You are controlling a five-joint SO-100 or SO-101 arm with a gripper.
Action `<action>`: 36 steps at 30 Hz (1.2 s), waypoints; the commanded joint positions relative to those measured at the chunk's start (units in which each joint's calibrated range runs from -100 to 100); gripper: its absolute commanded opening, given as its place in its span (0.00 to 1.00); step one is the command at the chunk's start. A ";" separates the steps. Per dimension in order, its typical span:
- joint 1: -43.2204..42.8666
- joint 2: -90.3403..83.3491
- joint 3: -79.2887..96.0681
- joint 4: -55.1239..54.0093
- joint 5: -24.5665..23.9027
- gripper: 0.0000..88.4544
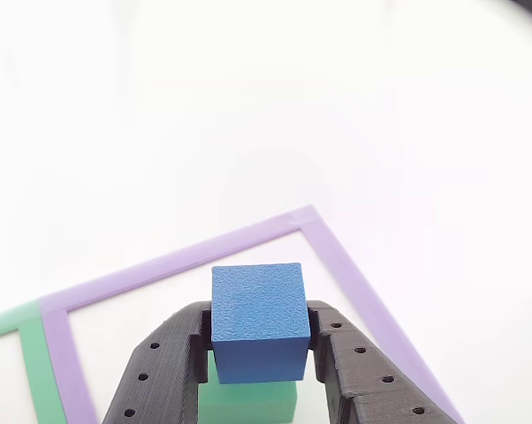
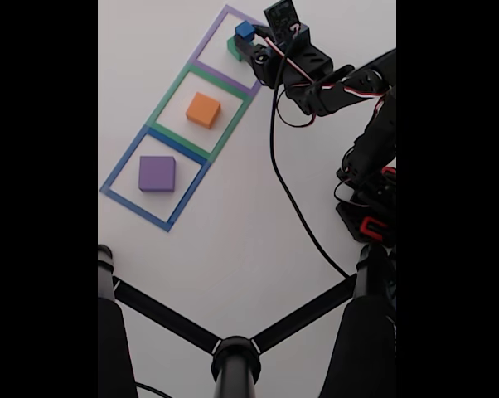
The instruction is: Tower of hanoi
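The blue cube (image 1: 257, 320) is clamped between my black gripper's (image 1: 259, 349) two fingers, just above the green block (image 1: 248, 402), whose top shows below it. In the fixed view the gripper (image 2: 249, 40) holds the blue cube (image 2: 245, 31) over the green block (image 2: 232, 47) inside the purple tape square at the top. Lower down, the orange block (image 2: 203, 109) lies in the green tape square. Below that, the flat purple block (image 2: 157, 173) lies in the blue tape square. I cannot tell whether the cube touches the green block.
Three taped squares run in a diagonal row on the white table (image 2: 258, 224). The arm's base and cable (image 2: 287, 191) are on the right. A black tripod-like stand (image 2: 233, 356) spreads across the bottom of the fixed view.
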State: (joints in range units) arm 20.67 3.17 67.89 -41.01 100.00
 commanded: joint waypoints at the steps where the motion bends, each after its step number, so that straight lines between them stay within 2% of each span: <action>1: -0.35 0.92 -3.05 -3.14 0.00 0.05; 29: -1.11 6.53 -3.32 -6.78 0.00 0.07; 36: -0.58 7.49 -3.32 -7.59 0.00 0.21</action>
State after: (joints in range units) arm 19.36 11.27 65.97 -46.79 100.00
